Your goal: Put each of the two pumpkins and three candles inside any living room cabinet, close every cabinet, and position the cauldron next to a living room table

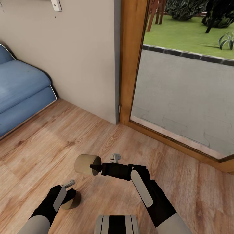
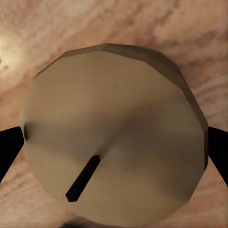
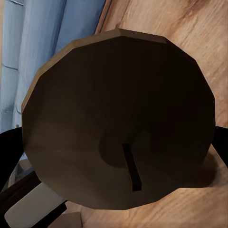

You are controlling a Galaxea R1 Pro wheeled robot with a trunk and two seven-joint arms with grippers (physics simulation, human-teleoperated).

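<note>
Wooden floor (image 1: 48, 152) runs to a beige wall (image 1: 81, 48), with a blue sofa (image 1: 19, 91) and a glazed door (image 1: 182, 97) either side. From my head, my right jaws (image 1: 94, 167) grasp a candle (image 1: 86, 164) lying sideways in the air; my left jaws (image 1: 72, 192) clasp a second candle (image 1: 72, 202). At my left wrist, that candle's wick end (image 2: 114, 133) sits between my fingertips (image 2: 9, 147). At my right wrist, the other candle's shadowed end (image 3: 118, 123) faces me, gripped.

candle (image 2: 114, 133) (wick visible), clamped by tool (image 2: 114, 147)
</note>
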